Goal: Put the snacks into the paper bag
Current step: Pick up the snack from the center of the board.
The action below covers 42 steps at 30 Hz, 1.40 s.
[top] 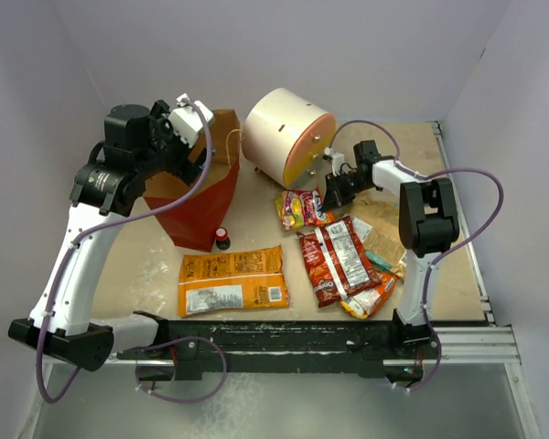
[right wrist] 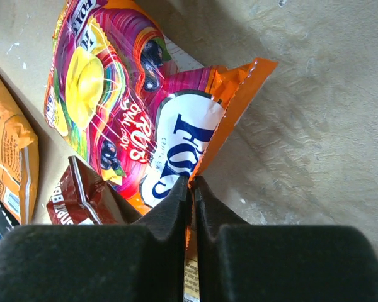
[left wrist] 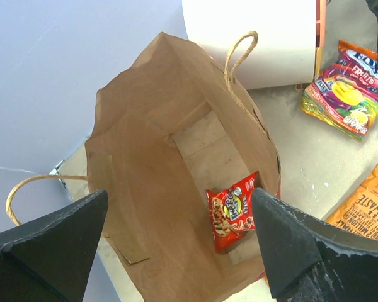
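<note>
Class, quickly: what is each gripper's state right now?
Left gripper: open, holding nothing.
Right gripper: closed on the edge of the pink-and-yellow crinkly snack packet.

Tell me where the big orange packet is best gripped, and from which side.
Probably its left short edge, from above. The large orange packet lies flat on the table, so only a thin edge can be pinched; that end is free, while the dark red packet crowds the right end and the small bottle stands by the far edge.

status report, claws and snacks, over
Left claw open over paper bag, one small red packet inside. Right claw shut on edge of fruit packet. Bag mouth unobstructed.
</note>
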### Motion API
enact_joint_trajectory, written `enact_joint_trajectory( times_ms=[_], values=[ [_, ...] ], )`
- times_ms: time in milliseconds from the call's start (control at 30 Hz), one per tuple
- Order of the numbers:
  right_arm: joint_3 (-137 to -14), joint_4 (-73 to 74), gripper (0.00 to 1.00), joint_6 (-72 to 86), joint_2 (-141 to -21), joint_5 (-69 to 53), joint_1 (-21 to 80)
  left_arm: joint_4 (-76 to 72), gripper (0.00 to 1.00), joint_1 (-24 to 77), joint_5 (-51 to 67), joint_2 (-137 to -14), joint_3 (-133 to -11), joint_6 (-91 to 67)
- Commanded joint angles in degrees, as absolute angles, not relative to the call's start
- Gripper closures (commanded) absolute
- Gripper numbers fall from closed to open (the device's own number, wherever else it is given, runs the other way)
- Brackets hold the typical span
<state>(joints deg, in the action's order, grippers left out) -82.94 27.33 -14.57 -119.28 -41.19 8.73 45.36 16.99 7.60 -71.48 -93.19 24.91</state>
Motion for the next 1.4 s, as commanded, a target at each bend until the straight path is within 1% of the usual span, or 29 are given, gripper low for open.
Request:
enact_joint_trajectory(
  times_ms=[0,67,233,367,533,600,700,967,1367],
  values=[
    [-85.3,28.8,0.97,-15.4,-115.9,-43.6,9.1,42.1,0.0,16.9,9.8,-69.3,-92.4,25.8],
    [-85.4,29.0,1.0,-16.3,-113.9,-44.0,9.1,42.1,0.01,16.9,11.7,-68.6,-92.3,26.1],
    [-86.1,30.9,1.0,-20.8,-108.6,-46.4,9.1,44.9,0.01,17.0,21.8,-67.9,-93.3,26.3],
    [-87.7,36.0,1.0,-28.6,-106.5,-50.1,9.1,48.0,0.01,17.7,28.4,-68.6,-93.7,26.0],
    [-88.1,40.4,1.0,-33.0,-104.7,-53.1,9.2,48.5,0.0,22.7,28.0,-69.2,-92.6,26.8],
    [-87.3,40.2,1.0,-33.5,-103.3,-53.9,9.2,48.4,0.0,25.5,27.7,-69.6,-92.0,27.1],
    [-85.8,39.1,1.0,-33.9,-100.6,-55.0,9.2,48.0,0.01,27.2,30.6,-70.4,-91.2,27.4],
    [-81.5,37.0,1.0,-34.9,-90.9,-54.7,9.2,42.3,0.01,28.6,40.8,-72.2,-89.1,29.1],
    [-81.2,38.1,1.0,-34.1,-77.9,-56.5,9.3,37.2,0.02,30.0,46.7,-80.8,-93.9,26.9]
  ],
)
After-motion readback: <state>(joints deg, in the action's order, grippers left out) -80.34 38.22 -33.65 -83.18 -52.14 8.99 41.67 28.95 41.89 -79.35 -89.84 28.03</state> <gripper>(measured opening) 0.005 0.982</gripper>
